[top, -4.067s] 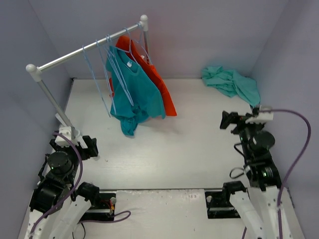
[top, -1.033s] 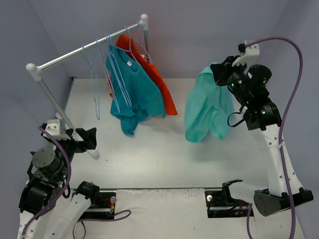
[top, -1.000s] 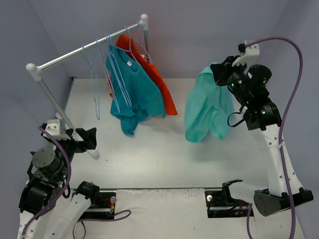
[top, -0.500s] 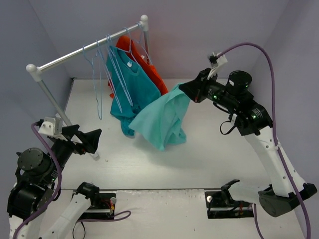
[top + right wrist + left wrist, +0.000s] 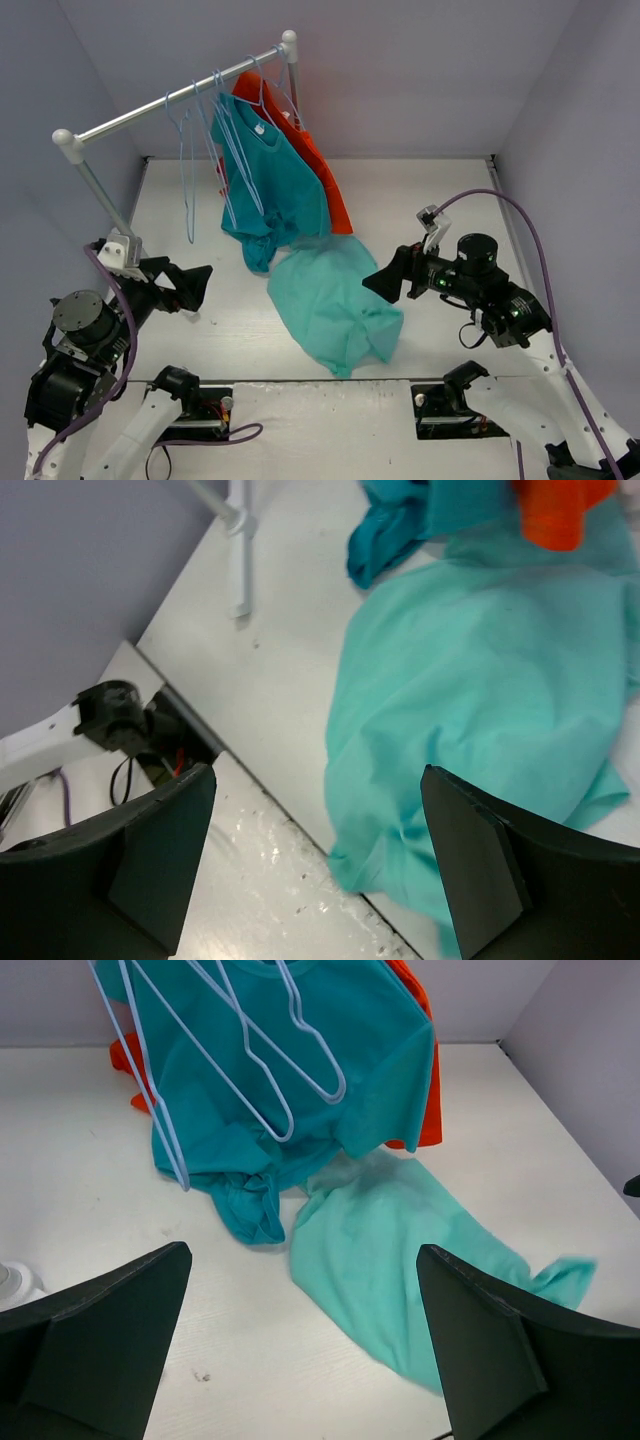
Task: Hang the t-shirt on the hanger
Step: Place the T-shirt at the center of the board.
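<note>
The t-shirt (image 5: 330,305) lies crumpled on the table (image 5: 440,200) at the centre of the top view. Its long axis runs from upper centre, just under the hem of the darker teal shirt (image 5: 280,185), down and slightly right to the table's near edge. Its lowest fold reaches that edge. In the left wrist view the t-shirt (image 5: 400,1250) spreads from the centre to the lower right, with a narrow end pointing right.

The right gripper (image 5: 385,283) sits just right of the cloth's right border, pointing left at it. Its fingers are spread wide with nothing between them. In its own view the t-shirt (image 5: 480,690) fills the right half, clear of both fingers. The left gripper (image 5: 190,285) is well apart on the left, also spread wide and empty, and faces the garments.

The hanger (image 5: 188,185) hangs bare from the rail (image 5: 150,105) at upper left, beside others like it. The rest of these lie over the darker shirt, with the orange-red garment (image 5: 335,200) behind it.

Bare table lies to the right of the cloth up to the far wall. There is more between the cloth and the rack's post (image 5: 110,215) on the left.
</note>
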